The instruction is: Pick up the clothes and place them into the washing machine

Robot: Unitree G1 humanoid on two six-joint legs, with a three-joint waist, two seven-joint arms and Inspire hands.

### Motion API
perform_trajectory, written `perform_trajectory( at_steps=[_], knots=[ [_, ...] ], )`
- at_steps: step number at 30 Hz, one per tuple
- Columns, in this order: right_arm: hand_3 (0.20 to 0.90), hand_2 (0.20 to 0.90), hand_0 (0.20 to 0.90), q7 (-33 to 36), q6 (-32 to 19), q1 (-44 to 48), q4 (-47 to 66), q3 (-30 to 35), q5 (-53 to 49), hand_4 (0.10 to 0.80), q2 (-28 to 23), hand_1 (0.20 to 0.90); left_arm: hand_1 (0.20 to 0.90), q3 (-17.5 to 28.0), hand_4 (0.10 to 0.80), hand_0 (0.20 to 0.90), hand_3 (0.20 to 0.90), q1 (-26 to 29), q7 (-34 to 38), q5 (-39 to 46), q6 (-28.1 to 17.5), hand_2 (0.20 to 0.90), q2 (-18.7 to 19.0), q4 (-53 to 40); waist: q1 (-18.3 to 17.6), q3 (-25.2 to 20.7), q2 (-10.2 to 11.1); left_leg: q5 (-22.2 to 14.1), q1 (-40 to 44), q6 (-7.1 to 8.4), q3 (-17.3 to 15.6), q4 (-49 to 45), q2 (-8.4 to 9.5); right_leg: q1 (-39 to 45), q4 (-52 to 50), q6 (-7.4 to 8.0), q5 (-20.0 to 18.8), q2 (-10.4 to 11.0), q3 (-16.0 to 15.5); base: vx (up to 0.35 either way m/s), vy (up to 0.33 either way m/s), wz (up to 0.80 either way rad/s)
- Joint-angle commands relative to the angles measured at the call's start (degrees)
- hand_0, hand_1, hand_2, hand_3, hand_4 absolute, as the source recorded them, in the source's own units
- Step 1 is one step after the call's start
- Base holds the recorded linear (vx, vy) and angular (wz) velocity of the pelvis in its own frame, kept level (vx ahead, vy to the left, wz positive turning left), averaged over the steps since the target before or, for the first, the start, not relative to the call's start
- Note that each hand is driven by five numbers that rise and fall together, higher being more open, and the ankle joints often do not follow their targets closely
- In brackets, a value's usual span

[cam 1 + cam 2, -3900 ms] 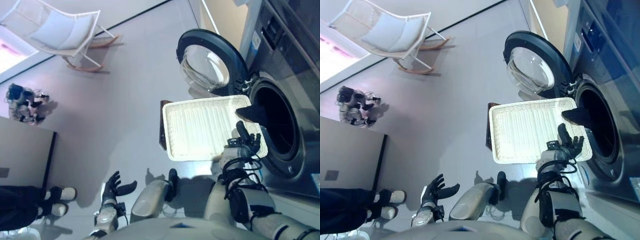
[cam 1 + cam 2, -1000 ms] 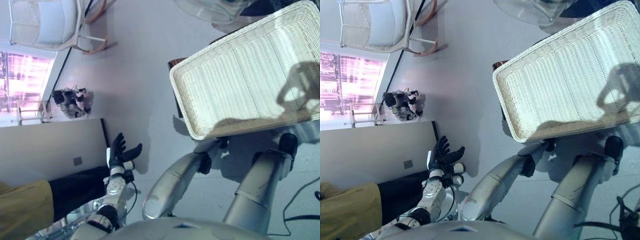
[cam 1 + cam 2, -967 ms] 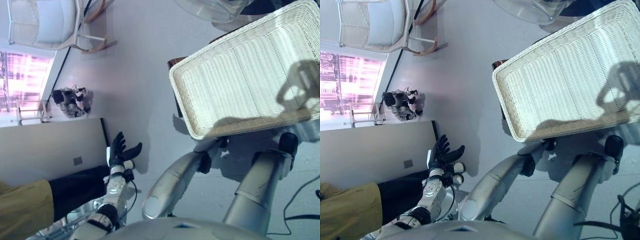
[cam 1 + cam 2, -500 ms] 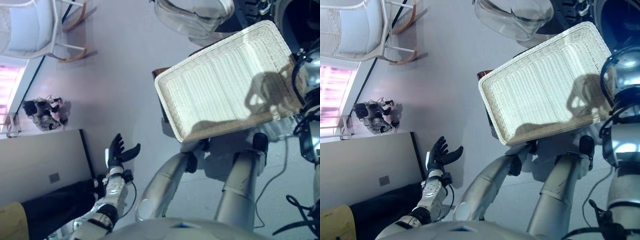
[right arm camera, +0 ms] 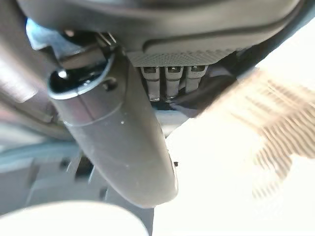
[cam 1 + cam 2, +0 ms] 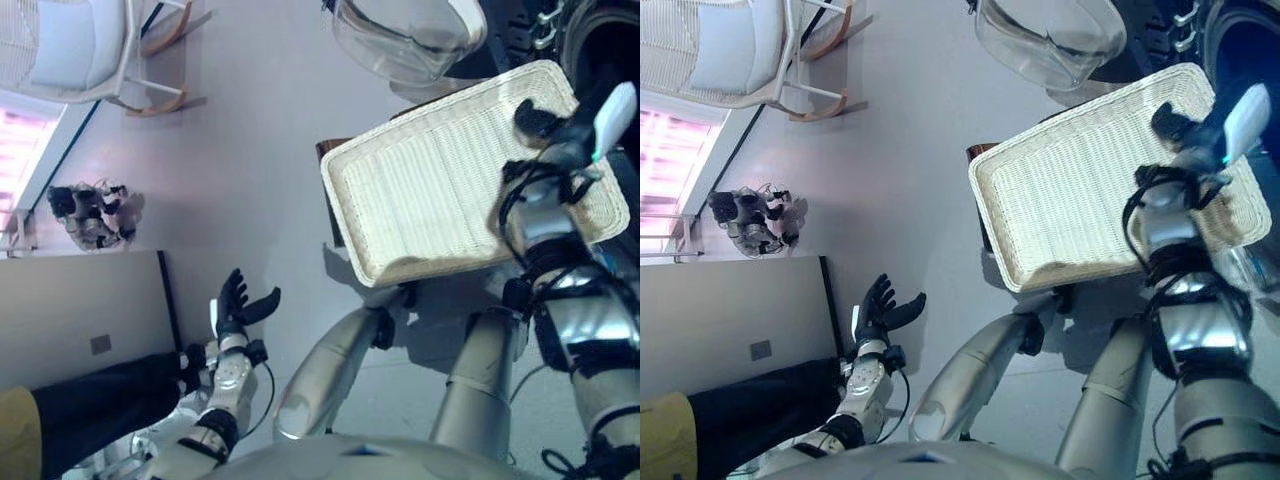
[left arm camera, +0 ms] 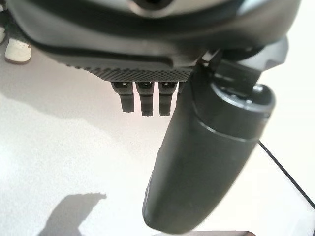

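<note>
Pale grey floor [image 6: 260, 150] carries a white rocking chair [image 6: 75, 50] at far left, a small dark robot figure [image 6: 90, 215] nearer, and a person's white shoes [image 7: 12, 46].

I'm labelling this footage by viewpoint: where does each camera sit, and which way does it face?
Left eye and right eye views: on the head, looking down at the white wicker basket, with the right hand above it and the left hand low to the left.
Left wrist view: along the open left hand toward the floor.
Right wrist view: along the right hand toward the basket.
</note>
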State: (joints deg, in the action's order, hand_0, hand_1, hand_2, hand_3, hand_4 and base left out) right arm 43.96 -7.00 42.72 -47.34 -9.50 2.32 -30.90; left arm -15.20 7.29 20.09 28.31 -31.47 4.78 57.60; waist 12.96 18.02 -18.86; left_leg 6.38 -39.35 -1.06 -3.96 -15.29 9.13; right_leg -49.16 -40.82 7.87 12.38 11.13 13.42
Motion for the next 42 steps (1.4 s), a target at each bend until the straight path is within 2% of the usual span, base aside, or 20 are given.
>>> perform_trajectory(
  at_steps=[1,6,7,8,9,11,12,17,23,24,26,28,32,35,42],
  knots=[
    [0.9,0.9,0.9,0.6,-5.9,-0.5,10.0,-0.5,4.2,0.8,1.5,0.9,0.9,5.4,0.8,0.9,0.9,0.8,3.5,-0.4,-2.3,0.9,4.5,3.4,0.5,-1.3,0.3,-0.1,0.8,2.75,-1.5,2.2,-0.19,8.5,6.7,-5.83,-2.8,-2.3,-0.3,-0.004,-0.025,0.04],
    [0.9,0.9,0.9,-2.6,-7.1,-7.6,11.1,-0.8,2.9,0.8,4.2,0.9,0.9,5.2,0.8,0.9,0.9,-0.2,2.4,-1.1,-1.5,0.9,4.2,3.9,-0.6,-1.4,2.8,-0.1,4.8,2.45,-0.5,3.3,-0.9,14.4,10.3,-5.32,-3.7,-2.2,-2.4,0.011,-0.039,0.05],
    [0.9,0.9,0.9,-2.6,-7.1,-7.6,11.2,-0.8,2.9,0.8,4.1,0.9,0.9,5.2,0.8,0.9,0.9,-0.2,2.4,-1.1,-1.5,0.9,4.2,3.9,-0.4,-1.5,2.7,0.1,4.7,2.47,-0.5,3.5,-1.15,14.4,10.7,-5.34,-4.1,-2.5,-2.4,0.072,-0.053,0.11],
    [0.9,0.9,0.9,-4.0,-7.6,-10.6,10.8,-0.6,1.9,0.8,5.9,0.9,0.9,5.3,0.8,0.9,0.9,-0.9,1.8,-1.5,-0.9,0.9,4.3,4.2,-0.9,-1.8,3.8,-0.1,7.2,2.33,0.0,4.2,-1.21,17.6,12.0,-5.08,-3.8,-2.0,-3.5,0.041,-0.034,0.06],
    [0.9,0.9,0.9,-4.0,-7.6,-10.6,10.8,-0.6,1.9,0.8,5.9,0.9,0.9,5.3,0.8,0.9,0.9,-0.9,1.8,-1.5,-0.9,0.9,4.3,4.2,-0.6,-2.0,3.7,0.1,7.1,2.36,0.0,4.4,-1.51,17.6,12.5,-5.11,-4.3,-2.3,-3.5,0.091,-0.072,0.04],
    [0.9,0.9,0.9,-7.0,-8.2,-15.6,8.6,-1.1,-0.4,0.8,8.4,0.9,0.9,5.8,0.8,0.9,0.9,-1.5,1.0,-2.2,0.3,0.9,4.9,5.3,-0.8,-3.7,6.2,0.0,11.1,2.24,1.2,5.7,-2.18,22.6,15.5,-4.67,-4.5,-2.1,-5.1,0.119,-0.082,0.04],
    [0.9,0.9,0.9,-7.1,-8.2,-15.6,8.6,-1.1,-0.4,0.8,8.4,0.9,0.9,5.7,0.8,0.9,0.9,-1.6,1.0,-2.3,0.3,0.9,4.9,5.3,-0.8,-3.7,6.2,0.0,11.2,2.24,1.3,5.8,-2.2,22.9,15.7,-4.67,-4.6,-2.1,-5.3,0.119,-0.074,0.01],
    [0.9,0.9,0.9,-12.0,-8.2,-25.1,5.6,0.0,-1.0,0.8,11.0,0.9,0.9,6.7,0.8,0.9,0.9,-3.3,-1.2,-4.3,2.1,0.9,5.6,6.3,-2.8,-6.2,10.2,-0.3,17.8,2.25,3.0,7.7,-3.11,30.9,18.5,-3.97,-4.0,-1.2,-10.3,0.11,-0.074,0.13],
    [0.9,0.9,0.9,-18.6,-6.8,-35.0,-6.3,-0.6,0.3,0.8,15.4,0.9,0.9,8.9,0.8,0.9,0.9,-5.6,-4.4,-6.9,4.9,0.9,5.9,10.2,-4.7,-11.5,14.8,-1.5,26.0,2.43,4.5,10.7,-4.04,39.7,23.1,-2.63,-6.2,-1.1,-15.0,0.109,-0.094,0.17],
    [0.9,0.9,0.9,-18.6,-6.8,-35.0,-6.3,-0.6,0.3,0.8,15.4,0.9,0.9,8.9,0.8,0.9,0.9,-5.6,-4.4,-6.9,4.9,0.9,5.9,10.2,-4.8,-11.4,14.8,-1.5,26.1,2.43,4.6,10.8,-4.02,40.0,23.2,-2.63,-6.2,-1.1,-15.1,0.128,-0.139,0.17],
    [0.9,0.9,0.9,-20.2,-6.7,-38.6,-10.8,0.6,-1.6,0.8,17.2,0.9,0.9,8.6,0.8,0.9,0.9,-4.7,-5.9,-8.3,6.5,0.9,6.5,12.6,-7.5,-13.1,16.3,-1.4,28.6,2.44,6.6,11.8,-4.16,42.1,24.0,-2.81,-6.9,-4.9,-11.2,0.055,-0.124,0.25],
    [0.9,0.9,0.9,-21.1,-6.6,-39.2,-13.2,0.1,-1.5,0.8,17.8,0.9,0.9,8.7,0.8,0.9,0.9,-4.6,-6.3,-9.1,7.1,0.9,6.7,13.1,-7.6,-13.6,16.7,-1.3,29.6,2.45,6.4,12.3,-4.44,42.9,24.5,-2.79,-6.8,-5.4,-10.9,0.019,-0.061,0.41],
    [0.9,0.9,0.9,-24.7,-5.1,-41.8,-20.8,-1.8,1.1,0.8,19.1,0.9,0.9,8.9,0.8,0.9,0.9,-5.7,-7.8,-11.5,8.6,0.9,6.3,14.5,-7.3,-16.5,18.0,-0.1,33.4,2.8,5.8,16.7,-5.97,46.4,27.0,-2.15,-7.3,-5.3,-13.1,0.05,-0.097,-0.04],
    [0.9,0.9,0.9,-27.2,-4.5,-43.5,-25.0,-2.4,1.9,0.8,19.4,0.9,0.9,8.7,0.8,0.9,0.9,-5.7,-9.8,-13.9,10.2,0.9,6.3,15.7,-7.7,-18.0,18.8,0.2,35.0,2.98,6.2,17.7,-5.88,48.9,28.9,-2.05,-7.3,-5.4,-14.8,-0.007,-0.082,0.07],
    [0.9,0.9,0.9,-29.1,-4.4,-46.3,-28.5,1.1,0.1,0.8,19.1,0.9,0.9,9.8,0.8,0.9,0.9,-7.2,-12.3,-16.8,12.2,0.9,7.1,17.8,-8.8,-19.7,20.1,-1.0,37.6,2.3,5.2,17.5,-6.65,51.0,29.0,-2.36,-7.2,-6.2,-15.3,0.005,-0.058,0.05]
  ],
)
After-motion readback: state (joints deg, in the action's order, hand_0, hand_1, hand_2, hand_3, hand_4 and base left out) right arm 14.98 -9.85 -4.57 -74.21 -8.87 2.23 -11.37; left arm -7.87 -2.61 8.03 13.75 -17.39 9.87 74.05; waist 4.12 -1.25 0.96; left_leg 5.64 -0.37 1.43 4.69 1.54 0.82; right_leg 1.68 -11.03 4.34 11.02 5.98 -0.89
